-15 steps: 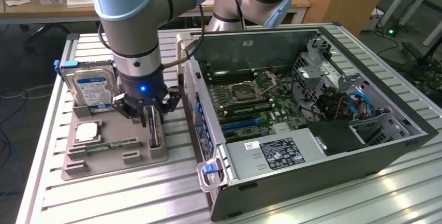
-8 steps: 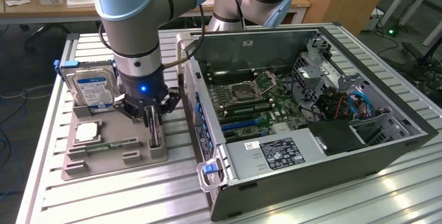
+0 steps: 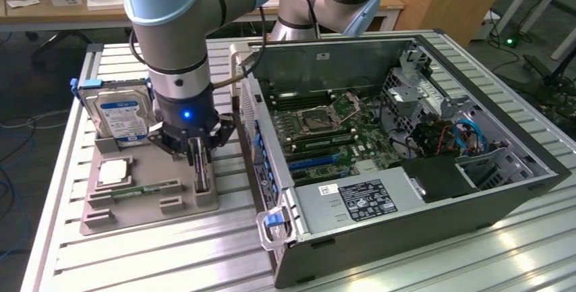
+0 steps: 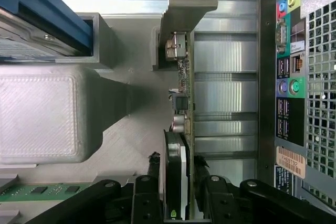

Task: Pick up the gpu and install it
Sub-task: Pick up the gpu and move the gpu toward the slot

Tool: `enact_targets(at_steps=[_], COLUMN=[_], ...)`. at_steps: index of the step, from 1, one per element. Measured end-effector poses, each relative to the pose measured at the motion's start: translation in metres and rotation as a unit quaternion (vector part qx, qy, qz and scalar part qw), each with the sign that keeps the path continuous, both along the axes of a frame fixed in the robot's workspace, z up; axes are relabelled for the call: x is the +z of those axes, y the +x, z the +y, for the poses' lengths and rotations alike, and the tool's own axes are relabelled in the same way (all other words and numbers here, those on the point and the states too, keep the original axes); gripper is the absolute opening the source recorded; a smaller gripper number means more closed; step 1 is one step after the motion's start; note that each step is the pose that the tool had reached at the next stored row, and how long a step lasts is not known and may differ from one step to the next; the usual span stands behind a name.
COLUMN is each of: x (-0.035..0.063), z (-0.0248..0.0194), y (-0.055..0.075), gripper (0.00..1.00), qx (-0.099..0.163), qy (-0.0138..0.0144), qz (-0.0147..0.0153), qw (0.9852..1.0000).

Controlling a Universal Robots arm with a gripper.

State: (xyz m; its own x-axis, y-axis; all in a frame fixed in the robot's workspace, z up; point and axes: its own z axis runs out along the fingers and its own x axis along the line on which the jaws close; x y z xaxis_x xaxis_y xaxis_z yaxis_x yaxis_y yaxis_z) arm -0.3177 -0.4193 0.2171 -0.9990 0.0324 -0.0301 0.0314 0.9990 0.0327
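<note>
The gpu [image 3: 202, 181] stands on its edge in a slot of the grey holder tray [image 3: 135, 219], at the tray's side nearest the computer case. In the wrist view the gpu [image 4: 176, 182] shows its black cooler block, and its pale metal bracket [image 4: 184, 3] is at the far end. My gripper [image 3: 199, 152] hangs straight down over the card. Its black fingers [image 4: 154, 162] straddle the gpu, one on each side of the cooler, pressed against it. The gripper [image 4: 177, 160] is closed on the card.
On the tray stand a silver hard drive [image 3: 121, 117] with a blue label, a processor [image 3: 112, 170] and a green memory stick [image 3: 144, 189]. The open computer case [image 3: 405, 191] lies to the exterior view's right, its motherboard [image 3: 324, 137] exposed. A second arm's base [image 3: 333, 2] stands behind the case.
</note>
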Motion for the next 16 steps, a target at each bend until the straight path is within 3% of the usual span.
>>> enact_targets(at_steps=[2, 4, 5, 7, 11, 16], x=[-0.0001, -0.0002, -0.0004, -0.0006, -0.0010, -0.0026], z=[0.0027, 0.0050, 0.0059, 0.0074, 0.0115, 0.0121], y=[0.000, 0.000, 0.000, 0.000, 0.000, 0.000], gripper=[0.38, 0.38, 0.38, 0.38, 0.38, 0.38], qx=[0.000, 0.000, 0.000, -0.001, -0.001, -0.001], qy=[-0.0082, -0.0188, -0.0217, -0.0239, -0.0255, -0.0260], qz=[0.0000, 0.0003, 0.0004, 0.0006, 0.0006, 0.0006], qw=[1.0000, 0.9998, 0.9998, 0.9997, 0.9997, 0.9997])
